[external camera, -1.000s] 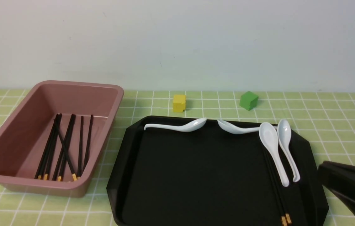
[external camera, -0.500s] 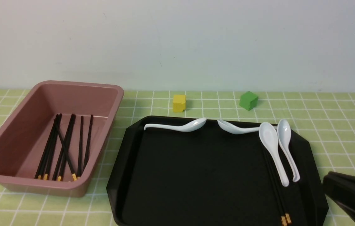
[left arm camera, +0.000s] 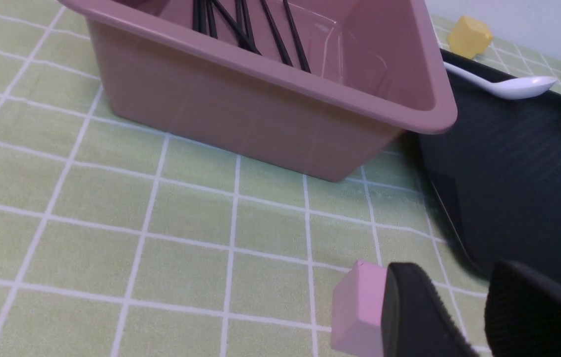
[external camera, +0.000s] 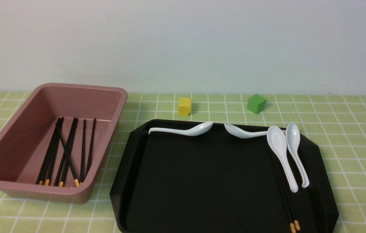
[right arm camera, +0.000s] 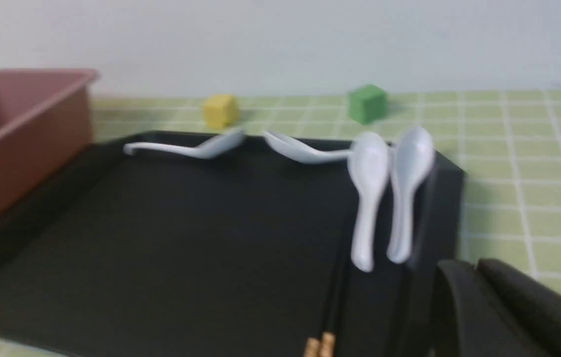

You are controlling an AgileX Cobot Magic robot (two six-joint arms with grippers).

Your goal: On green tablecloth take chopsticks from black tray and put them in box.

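A pair of black chopsticks with gold ends (external camera: 285,200) lies on the black tray (external camera: 202,181) near its right rim, partly under two white spoons. It also shows in the right wrist view (right arm camera: 332,302). The pink box (external camera: 82,86) stands left of the tray on the green tablecloth (external camera: 348,129) and holds several black chopsticks (external camera: 66,152). Neither gripper shows in the front view. My right gripper (right arm camera: 474,270) is shut and empty, beside the tray's right rim. My left gripper (left arm camera: 464,307) is open and empty, over the cloth in front of the box (left arm camera: 260,109).
Several white spoons lie on the tray: two along its far rim (external camera: 183,130) (external camera: 244,132) and two at the right (external camera: 281,155) (external camera: 296,152). A yellow cube (external camera: 184,106) and a green cube (external camera: 256,103) stand behind the tray. A pink cube (left arm camera: 357,307) sits on the cloth beyond my left finger.
My right gripper has drawn back down and to the right and has left the front view. The chopsticks, spoons and box have not moved.
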